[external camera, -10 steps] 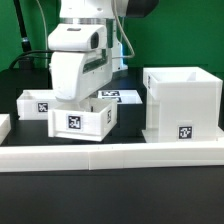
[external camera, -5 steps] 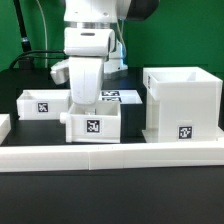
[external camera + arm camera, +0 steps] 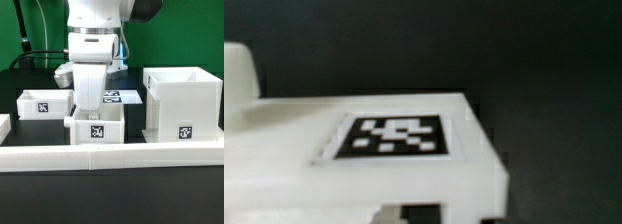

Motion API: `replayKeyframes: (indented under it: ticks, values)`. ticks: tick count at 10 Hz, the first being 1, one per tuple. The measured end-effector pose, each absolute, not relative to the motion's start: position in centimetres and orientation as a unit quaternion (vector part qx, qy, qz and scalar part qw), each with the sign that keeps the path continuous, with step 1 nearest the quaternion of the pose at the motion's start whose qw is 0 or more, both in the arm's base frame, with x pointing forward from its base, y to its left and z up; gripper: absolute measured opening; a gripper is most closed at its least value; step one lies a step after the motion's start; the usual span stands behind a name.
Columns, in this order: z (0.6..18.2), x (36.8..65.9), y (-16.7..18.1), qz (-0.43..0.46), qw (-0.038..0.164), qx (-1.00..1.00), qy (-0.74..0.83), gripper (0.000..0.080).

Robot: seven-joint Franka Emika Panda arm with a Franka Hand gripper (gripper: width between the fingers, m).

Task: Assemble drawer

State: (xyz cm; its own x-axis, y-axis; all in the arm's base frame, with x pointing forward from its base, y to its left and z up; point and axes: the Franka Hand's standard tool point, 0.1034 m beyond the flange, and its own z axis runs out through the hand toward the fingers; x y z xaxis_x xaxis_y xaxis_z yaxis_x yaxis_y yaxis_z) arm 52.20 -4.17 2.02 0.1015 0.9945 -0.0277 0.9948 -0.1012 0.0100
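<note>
White moulded plastic makes up every part here, and that decides the handling. Nearest in the exterior view, the long low white wall (image 3: 110, 153) runs across the black table (image 3: 110, 195). Right behind it, touching or almost so, sits the small shallow white plastic tray (image 3: 97, 129), with a black-and-white square tag on its front face. The robot's white two-finger gripper (image 3: 89, 105) reaches straight down into the tray's open top, toward the exterior view's left of it. The jaws most likely pinch a wall. A blurred white face bearing a tag (image 3: 395, 136) takes up the lower left of the wrist view, probably this same tray seen close. I judge the tray light, hollow and stiff. Its thin walls may flex a little, and its smooth surface could slip or swivel under a narrow pinch. The best hold looks to be across one upright wall near its middle, so that the tray hangs level. Near it, to the exterior view's right, stands the tall boxy white plastic housing (image 3: 181, 100), its opening facing up and a tag low on its front. It is bulkier, but probably light enough to skid on the table if a tray is pushed in crookedly, so a slow, square entry seems wise. Further back, at the exterior view's left, lies the second shallow white tray (image 3: 45, 103), apart from the first. Beyond them the marker board (image 3: 122, 97) lies flat.
</note>
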Motion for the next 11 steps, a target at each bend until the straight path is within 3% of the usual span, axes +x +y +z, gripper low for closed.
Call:
replayKeyframes:
  ticks: [11]
  values:
    - [1.8,53.6,-0.4,-0.001,0.014,0.716,0.698,0.0042]
